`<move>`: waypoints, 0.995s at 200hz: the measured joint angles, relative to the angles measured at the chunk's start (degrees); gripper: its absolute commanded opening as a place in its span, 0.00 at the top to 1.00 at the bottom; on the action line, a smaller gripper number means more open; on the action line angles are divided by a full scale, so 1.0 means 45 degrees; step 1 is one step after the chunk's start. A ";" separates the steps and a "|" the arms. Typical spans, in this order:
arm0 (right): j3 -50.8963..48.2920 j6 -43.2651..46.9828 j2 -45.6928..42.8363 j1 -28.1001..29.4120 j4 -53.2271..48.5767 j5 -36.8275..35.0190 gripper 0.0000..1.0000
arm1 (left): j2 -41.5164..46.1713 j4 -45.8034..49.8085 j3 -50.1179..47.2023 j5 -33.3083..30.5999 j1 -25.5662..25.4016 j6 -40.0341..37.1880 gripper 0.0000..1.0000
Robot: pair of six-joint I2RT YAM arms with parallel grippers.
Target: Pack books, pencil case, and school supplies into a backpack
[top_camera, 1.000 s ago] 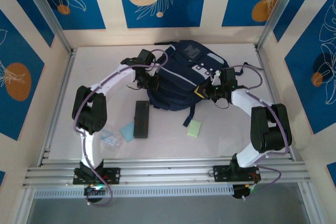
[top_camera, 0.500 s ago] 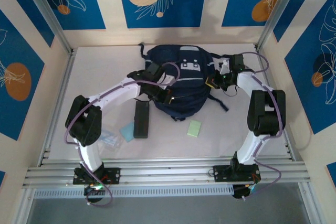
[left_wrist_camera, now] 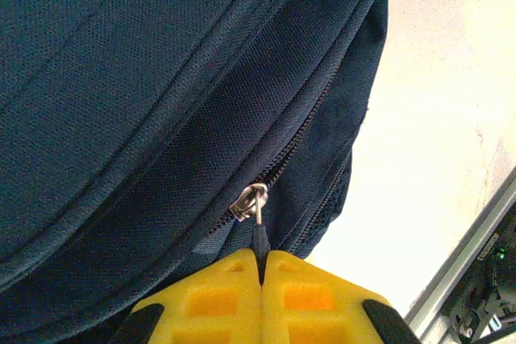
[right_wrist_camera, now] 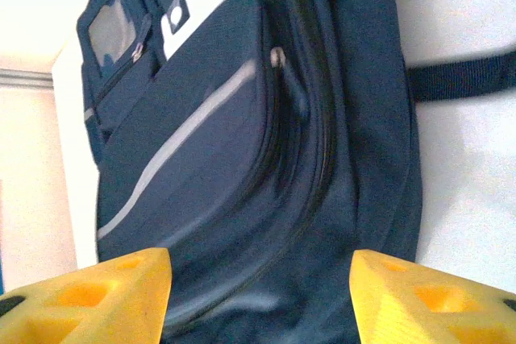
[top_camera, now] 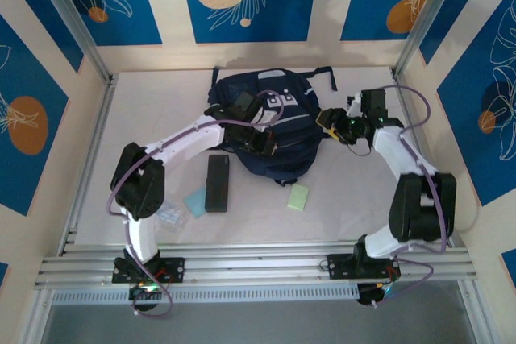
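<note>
Pads of the left claw [left_wrist_camera: 262, 267] are pressed together on the thin metal zipper pull [left_wrist_camera: 257, 227] of the backpack [left_wrist_camera: 161, 78]. The slider sits just past the yellow tips, and the teeth running off toward 1 o'clock look meshed. The right claw [right_wrist_camera: 258, 296] now stands spread, its blocky yellow fingers [right_wrist_camera: 89, 292] wide apart with nothing between them. A second ago it was clamped at the bag's 3 o'clock side, so it has let go. Over that same second the backpack swung and slid toward 8 o'clock on the bench [top_camera: 371, 199], and one strap now trails at 1 o'clock.

My reading is that the bag was turned ready for unzipping. With one side released, the left pull may drag the limp bag rather than run the zip.

The fabric is coarse woven navy, soft and rounded, with a pale stripe and white patches. Not yet packed are the slim, rigid black pencil case [top_camera: 217, 184] at the bag's 7 o'clock, a flat light blue pad [top_camera: 196, 200] and a clear plastic piece [top_camera: 169, 213] beside it, and a pale green pad [top_camera: 298, 196] at 5 o'clock.
</note>
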State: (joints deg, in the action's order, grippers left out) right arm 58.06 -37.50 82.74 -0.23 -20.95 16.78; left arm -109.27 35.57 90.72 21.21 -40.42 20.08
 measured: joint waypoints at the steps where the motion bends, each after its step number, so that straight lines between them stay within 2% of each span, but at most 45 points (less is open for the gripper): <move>1: -0.0053 -0.0019 -0.0053 0.0010 0.0015 -0.0005 0.40 | -0.0024 -0.0005 0.0010 0.0005 0.0000 0.0000 1.00; 21: -0.1302 -0.0641 -0.1205 0.0287 0.0034 -0.0073 0.39 | -0.0272 -0.0058 0.0029 0.0010 0.0000 0.0000 1.00; 51: -0.2749 -0.1928 -0.1758 0.1001 0.0267 -0.0214 0.39 | -0.0335 -0.0102 0.0019 0.0010 -0.0015 0.0034 1.00; 91: -0.3978 -0.4153 -0.1651 0.2511 0.1593 -0.0607 0.39 | -0.0335 -0.0340 -0.0146 0.0029 -0.0097 0.0350 1.00; 118: -0.4498 -0.5727 -0.0957 0.3288 0.3371 -0.0942 0.40 | -0.0335 -0.0593 -0.0151 0.0049 -0.0243 0.0573 1.00; 126: -0.4527 -0.6110 -0.0607 0.3385 0.3808 -0.1015 0.45 | -0.0335 -0.0612 -0.0160 0.0053 -0.0277 0.0631 1.00; 131: -0.4527 -0.6368 -0.0374 0.3429 0.4090 -0.1035 0.52 | -0.0335 -0.0656 -0.0189 0.0053 -0.0301 0.0670 1.00; 146: -0.4532 -0.6761 0.0170 0.3546 0.4760 -0.1224 0.89 | -0.0330 -0.0753 -0.0296 0.0049 -0.0316 0.0763 1.00; 152: -0.4580 -0.6921 0.0267 0.3565 0.4959 -0.1336 1.00 | -0.0330 -0.0767 -0.0350 0.0049 -0.0316 0.0772 1.00; 199: -0.5027 -0.6960 -0.0311 0.3473 0.5523 -0.2001 1.00 | -0.0325 -0.0593 -0.0777 -0.0427 -0.0189 0.0330 1.00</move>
State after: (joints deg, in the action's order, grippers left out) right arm 35.44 -68.82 81.34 15.40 3.90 7.77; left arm -110.74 32.91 87.22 19.29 -41.28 21.56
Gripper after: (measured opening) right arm 0.054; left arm 0.048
